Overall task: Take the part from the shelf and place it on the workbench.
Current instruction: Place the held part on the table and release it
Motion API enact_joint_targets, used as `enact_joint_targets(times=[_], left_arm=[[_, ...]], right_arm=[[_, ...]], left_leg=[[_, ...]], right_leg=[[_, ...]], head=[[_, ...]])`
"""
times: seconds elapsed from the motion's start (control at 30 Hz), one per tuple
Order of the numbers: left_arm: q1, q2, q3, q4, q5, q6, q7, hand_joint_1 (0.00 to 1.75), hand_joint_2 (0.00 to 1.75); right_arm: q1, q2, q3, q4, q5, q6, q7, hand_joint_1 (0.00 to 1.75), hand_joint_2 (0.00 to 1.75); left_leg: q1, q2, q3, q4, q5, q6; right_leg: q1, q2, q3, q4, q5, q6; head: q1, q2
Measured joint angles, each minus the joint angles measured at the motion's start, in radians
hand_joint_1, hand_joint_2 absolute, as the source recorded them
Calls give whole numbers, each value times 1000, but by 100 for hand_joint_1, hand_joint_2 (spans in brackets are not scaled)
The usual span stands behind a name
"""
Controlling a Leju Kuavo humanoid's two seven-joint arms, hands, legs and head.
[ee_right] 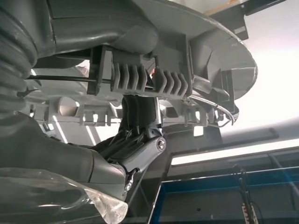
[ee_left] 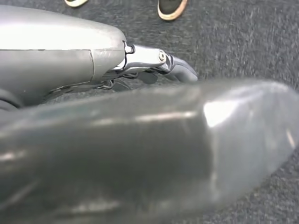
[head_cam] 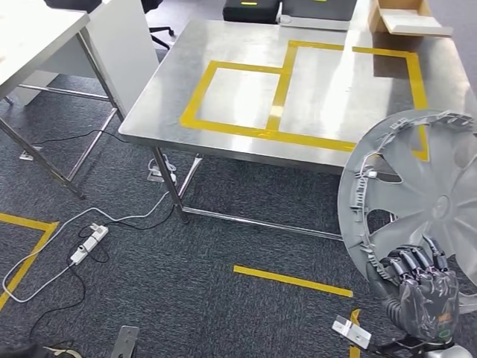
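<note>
The part is a large silver wheel cover [head_cam: 419, 190], round with spokes and clips along its rim. My right hand [head_cam: 420, 287] grips its lower rim and holds it upright at the right of the head view, in front of the metal workbench's [head_cam: 247, 82] near right corner. In the right wrist view the cover's ribbed underside [ee_right: 151, 77] lies across my dark fingers [ee_right: 137, 116], which curl onto it. My left hand [ee_left: 155, 63] hangs over dark carpet in the left wrist view; how its fingers stand is unclear.
Yellow tape rectangles [head_cam: 281, 97] mark the workbench top. A cardboard box [head_cam: 405, 19] sits at its far right corner. A white table [head_cam: 51, 45] stands to the left. A power strip [head_cam: 90, 242] and cables lie on the carpet. A person's shoes [ee_left: 171, 8] stand near my left hand.
</note>
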Motion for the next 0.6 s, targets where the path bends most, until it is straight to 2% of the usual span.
enact_joint_targets(times=[0.03,0.07,0.13,0.17,0.2,0.23,0.33,0.37,0.4,0.5,0.53,0.57,0.6], left_arm=[[1,0,0,0,0,0,0,0,0],[2,0,0,0,0,0,0,0,0],[2,1,0,0,0,-1,0,0,0],[2,1,0,0,0,-1,0,0,0],[1,2,0,0,0,-2,1,0,0],[1,2,0,0,0,-3,1,0,0],[1,2,0,0,-1,-5,2,0,0],[0,2,0,0,-1,-5,2,0,0],[-1,2,0,0,0,-5,2,0,0],[-2,1,0,0,0,-6,2,0,0],[-2,1,0,0,0,-6,2,0,0],[-2,0,0,0,0,-6,2,0,0],[-2,0,0,0,0,-6,2,0,0]], right_arm=[[0,2,-1,0,3,0,-2,175,175],[0,3,-2,0,6,0,-2,175,175],[1,5,-4,0,8,0,-3,175,175],[0,7,-5,0,11,0,-4,175,175],[0,8,-7,0,15,0,-4,175,175],[0,9,-8,0,19,0,-4,175,175],[1,10,-9,0,26,0,-4,175,175],[2,10,-10,0,25,0,-4,175,175],[2,10,-11,0,25,0,-4,175,175],[3,10,-13,0,24,0,-5,175,175],[5,10,-14,0,24,0,-5,175,175],[6,10,-15,0,24,0,-5,175,175],[6,10,-15,0,24,0,-5,175,175]], left_leg=[[1,-1,-20,26,5,-1],[2,-1,-24,15,29,0],[2,-3,10,-90,110,7],[1,-6,32,-150,140,11],[0,-9,51,-197,155,15],[-2,-12,61,-224,158,19],[-4,-12,68,-243,153,33],[-2,-11,71,-249,155,40],[0,-11,75,-255,157,47],[-2,-9,78,-257,154,56],[-3,-9,79,-257,153,57],[-4,-9,81,-256,151,57],[-3,-9,84,-256,148,56]], right_leg=[[0,7,4,0,-3,-1],[0,13,9,0,-6,0],[0,22,20,0,-13,3],[2,26,24,1,-17,7],[2,29,25,1,-20,12],[3,31,24,1,-22,17],[0,31,22,-1,-25,34],[-1,27,15,11,-35,38],[-1,22,-1,42,-54,41],[-1,14,-99,225,-131,46],[-1,14,-122,263,-135,47],[-1,13,-127,261,-118,49],[-2,11,-112,222,-85,50]], head=[[0,0],[0,0],[0,0],[0,0],[0,0],[1,0],[1,0],[2,0],[5,0],[10,0],[9,0],[9,0],[9,0]])
